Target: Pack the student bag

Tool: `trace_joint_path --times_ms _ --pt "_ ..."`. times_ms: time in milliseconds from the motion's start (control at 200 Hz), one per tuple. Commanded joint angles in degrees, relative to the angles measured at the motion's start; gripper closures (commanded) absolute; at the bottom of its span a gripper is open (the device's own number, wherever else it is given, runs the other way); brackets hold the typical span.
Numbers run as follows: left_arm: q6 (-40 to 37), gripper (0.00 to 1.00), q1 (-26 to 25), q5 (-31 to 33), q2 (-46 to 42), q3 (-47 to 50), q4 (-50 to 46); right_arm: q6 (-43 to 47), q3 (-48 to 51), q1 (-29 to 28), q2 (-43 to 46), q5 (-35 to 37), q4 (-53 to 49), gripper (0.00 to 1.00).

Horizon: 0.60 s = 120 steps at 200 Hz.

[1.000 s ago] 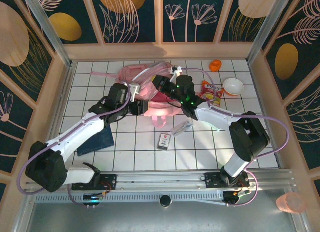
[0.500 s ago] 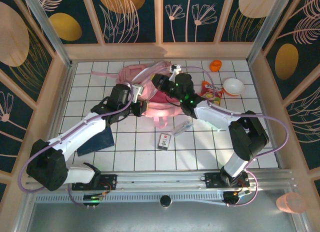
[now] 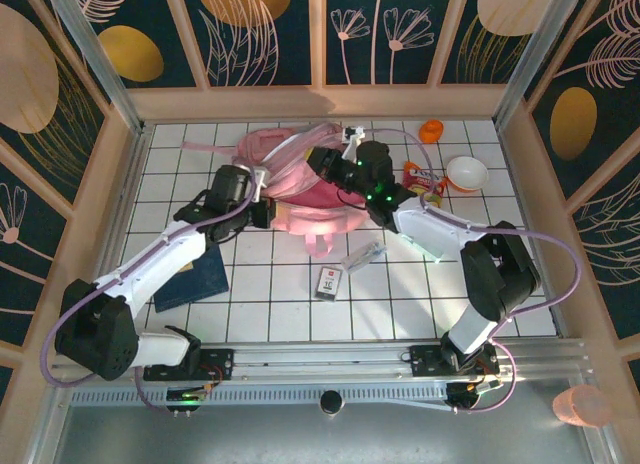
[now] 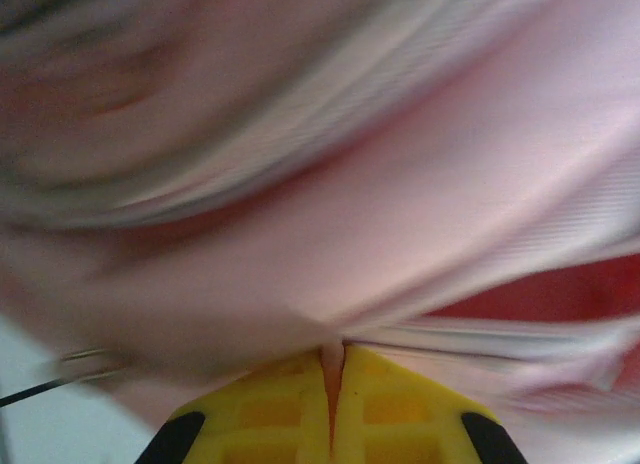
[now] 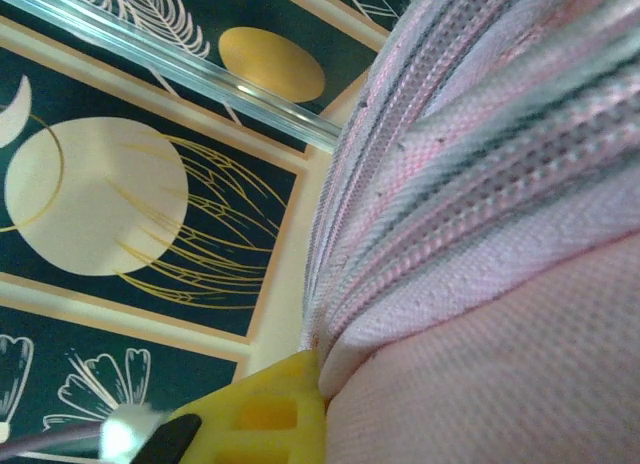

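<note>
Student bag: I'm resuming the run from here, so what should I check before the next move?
1. Grip of left hand, shut on student bag fabric: ok.
2. Grip of right hand, shut on the bag's zip edge: ok.
3. Bag mouth open enough for loading: cannot tell.
4. Path to blue notebook: not ok, the left arm crosses above it.
5. Path to small white packet, lying loose on the tiles in front of the bag: ok.

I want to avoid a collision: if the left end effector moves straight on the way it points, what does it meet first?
The bag: its pink fabric lies directly at the shut left end effector, apparently pinched there, so no free way ahead.
</note>
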<state>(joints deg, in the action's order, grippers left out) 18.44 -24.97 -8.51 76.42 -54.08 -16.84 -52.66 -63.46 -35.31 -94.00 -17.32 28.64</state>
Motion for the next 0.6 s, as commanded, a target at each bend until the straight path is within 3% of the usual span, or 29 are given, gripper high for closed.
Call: trace_joint_path --times_ms 0,190,596 --pt "-1.9 1.0 4.4 3.4 0.6 0.5 -1.5 0.8 -4.7 2.5 6.2 -8.0 5.7 1.0" --pt "-6.3 1.0 6.9 5.6 2.2 -0.6 0.7 -0.9 -6.7 5.8 6.6 -16.3 5.5 1.0" --pt "-7.4 1.0 14.5 8.8 12.1 -1.3 13.7 -6.4 -13.9 10.7 5.1 -31.5 5.1 1.0"
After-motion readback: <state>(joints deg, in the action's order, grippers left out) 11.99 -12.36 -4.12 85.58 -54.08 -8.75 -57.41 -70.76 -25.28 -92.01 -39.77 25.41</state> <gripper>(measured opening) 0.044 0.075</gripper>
